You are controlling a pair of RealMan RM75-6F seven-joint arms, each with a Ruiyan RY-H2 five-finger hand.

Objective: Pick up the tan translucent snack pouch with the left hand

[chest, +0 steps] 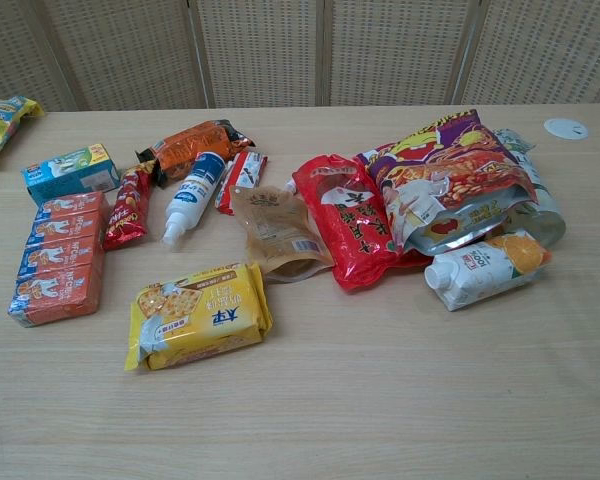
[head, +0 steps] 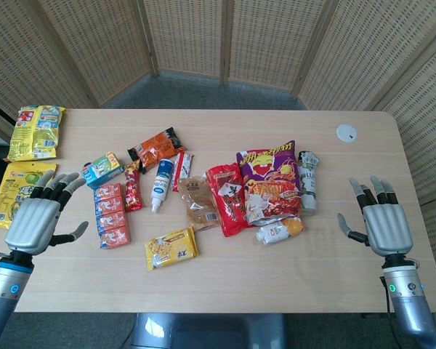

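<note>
The tan translucent snack pouch (head: 199, 202) (chest: 277, 232) lies flat in the middle of the table, between a white bottle (head: 162, 185) (chest: 188, 208) and a red snack bag (head: 229, 198) (chest: 352, 228). My left hand (head: 42, 215) hovers over the table's left side, palm down and fingers spread, holding nothing, well left of the pouch. Over the right side my right hand (head: 380, 218) is likewise spread and empty. The chest view shows neither hand.
A yellow cracker pack (head: 171, 248) (chest: 197, 314) lies in front of the pouch. Orange wafer packs (head: 112, 215) (chest: 60, 257) sit to its left, a purple chip bag (head: 269, 174) (chest: 450, 170) and juice carton (chest: 486, 268) to its right. Yellow bags (head: 35, 131) occupy the far left edge.
</note>
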